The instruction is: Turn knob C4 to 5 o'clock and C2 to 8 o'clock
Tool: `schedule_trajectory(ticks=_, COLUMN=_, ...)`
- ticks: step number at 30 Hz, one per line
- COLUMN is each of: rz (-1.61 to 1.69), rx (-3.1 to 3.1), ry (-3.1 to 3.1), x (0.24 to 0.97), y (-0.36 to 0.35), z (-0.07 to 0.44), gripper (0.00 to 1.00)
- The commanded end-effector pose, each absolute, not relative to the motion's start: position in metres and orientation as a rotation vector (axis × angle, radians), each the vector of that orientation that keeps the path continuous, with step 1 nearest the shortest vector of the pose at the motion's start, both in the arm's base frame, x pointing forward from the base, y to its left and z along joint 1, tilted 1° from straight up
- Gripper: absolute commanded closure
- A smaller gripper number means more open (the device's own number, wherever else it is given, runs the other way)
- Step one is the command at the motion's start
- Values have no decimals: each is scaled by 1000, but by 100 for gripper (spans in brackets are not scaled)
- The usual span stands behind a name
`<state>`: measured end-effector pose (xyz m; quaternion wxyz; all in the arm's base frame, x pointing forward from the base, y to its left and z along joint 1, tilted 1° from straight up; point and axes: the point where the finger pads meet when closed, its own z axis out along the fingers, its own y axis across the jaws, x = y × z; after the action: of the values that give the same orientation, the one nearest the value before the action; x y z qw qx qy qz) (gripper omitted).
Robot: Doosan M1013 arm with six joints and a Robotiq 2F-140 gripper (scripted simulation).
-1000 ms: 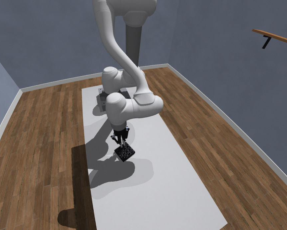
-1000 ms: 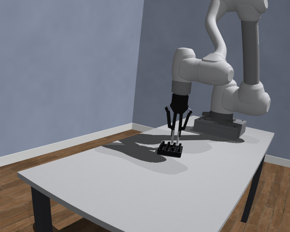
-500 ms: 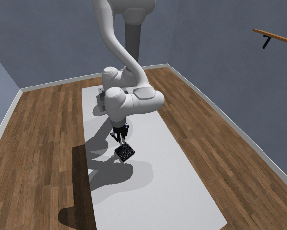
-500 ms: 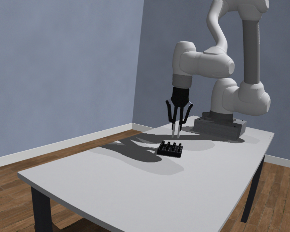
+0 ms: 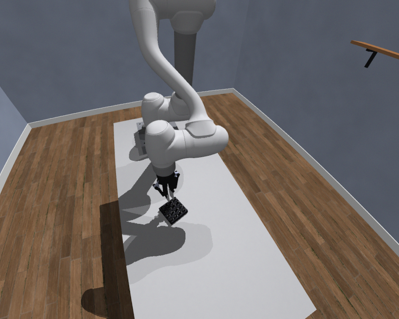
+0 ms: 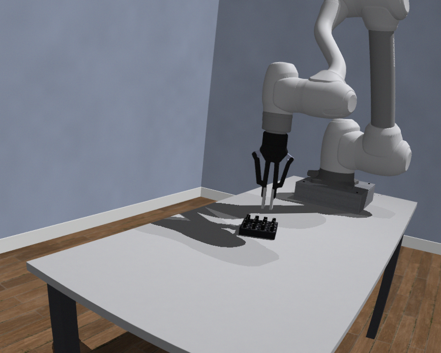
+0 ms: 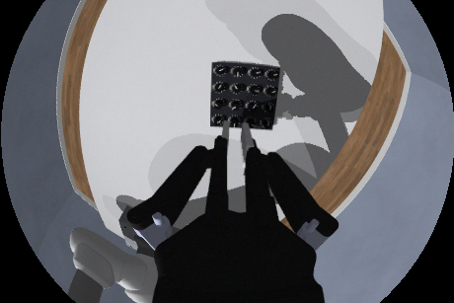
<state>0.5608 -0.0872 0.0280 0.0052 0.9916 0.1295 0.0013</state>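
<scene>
The black knob box (image 5: 174,211) (image 6: 258,228) (image 7: 244,96) stands on its feet on the white table (image 5: 227,257) (image 6: 175,285) (image 7: 144,69). It carries a grid of small dark knobs; their white lines and names are too small to read. My gripper (image 5: 166,196) (image 6: 266,207) (image 7: 235,130) points straight down and hangs a little above the box, over its edge nearest the robot base. Its two fingertips stand a small gap apart with nothing between them. They touch no knob.
The robot's grey base block (image 6: 332,195) (image 5: 137,137) sits at the table's far end behind the box. A wooden wall shelf (image 5: 382,51) hangs well off to the side. Wooden floor surrounds the table.
</scene>
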Motion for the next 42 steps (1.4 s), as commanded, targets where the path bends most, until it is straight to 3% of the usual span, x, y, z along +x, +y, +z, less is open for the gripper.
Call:
schedule_trajectory(ticks=1, rz=4, rx=3104, ry=414, x=561, y=-87, z=28, gripper=88)
schedule_trajectory(ticks=23, rz=0, rx=2876, ry=1238, x=561, y=-87, z=32, gripper=88)
schedule_trajectory(ticks=42, rz=-6, rx=2301, ry=2124, x=561, y=-87, z=37, gripper=88)
